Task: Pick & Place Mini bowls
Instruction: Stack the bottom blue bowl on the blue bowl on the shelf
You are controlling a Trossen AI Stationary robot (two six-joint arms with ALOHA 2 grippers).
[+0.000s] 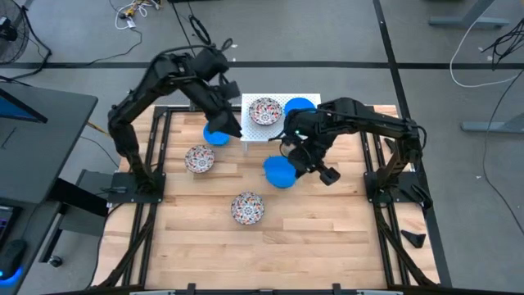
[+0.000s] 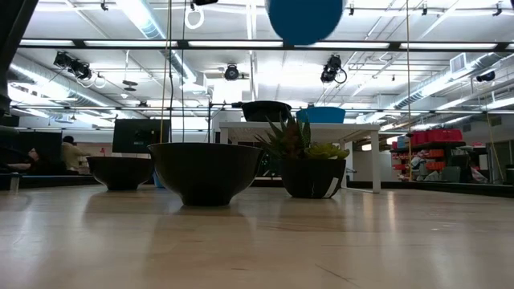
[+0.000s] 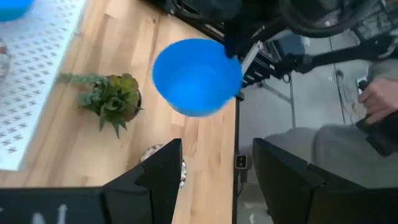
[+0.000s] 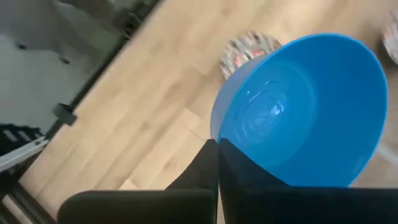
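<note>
Wood-slat desk (image 1: 311, 221) seen from above, cables on the grey floor around it. My right gripper (image 1: 304, 161) holds a blue bowl (image 1: 280, 172) by its rim, lifted near the desk's middle, just in front of the white perforated tray (image 1: 304, 128). That tray carries a floral bowl (image 1: 265, 111) and a second blue bowl (image 1: 300, 105). My left gripper (image 1: 229, 124) hangs over a third blue bowl (image 1: 215, 135) beside the tray. Two more floral bowls (image 1: 200, 158) sit free on the wood, the nearer one (image 1: 247, 207) well apart. Low view: lifted bowl (image 2: 305, 20) hangs high above the desk; two bowls and the potted plant (image 2: 309, 164) stand in silhouette. Left wrist view: my left fingers (image 3: 163, 171) stand apart, nothing between them; across the desk the raised bowl (image 3: 196, 76) and the plant (image 3: 112, 99) show, and a person's hand (image 3: 379, 102) at the edge. Right wrist view: fingers (image 4: 217, 168) pressed together on the bowl's wall, bowl (image 4: 301, 112) tilted, mouth facing the camera. Judgement: light, rigid, glossy, likely slippery; a rim pinch suits it. Round, so no long axis; only the mouth's tilt matters.
</note>
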